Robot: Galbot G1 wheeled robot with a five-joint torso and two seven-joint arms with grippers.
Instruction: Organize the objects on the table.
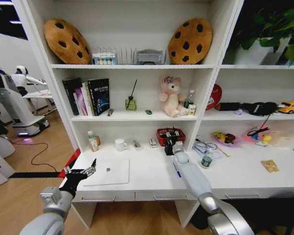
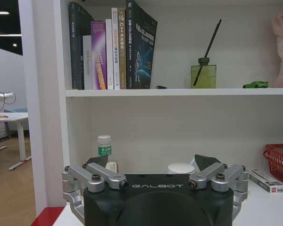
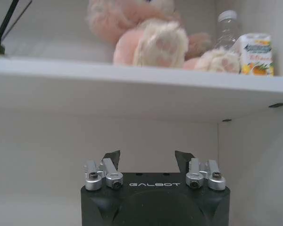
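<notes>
Left end effector [image 1: 90,170] spread, hiding laptop [image 1: 110,171] corner on table [image 1: 250,171].

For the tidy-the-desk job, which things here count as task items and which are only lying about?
Task items:
- laptop on the table
- blue pen on the table
- left gripper, open, at the laptop's edge
- right gripper, open, at the red basket

Lying about:
- green toy car on the shelf
- books
- plush toy
- mug
- yellow card
</notes>
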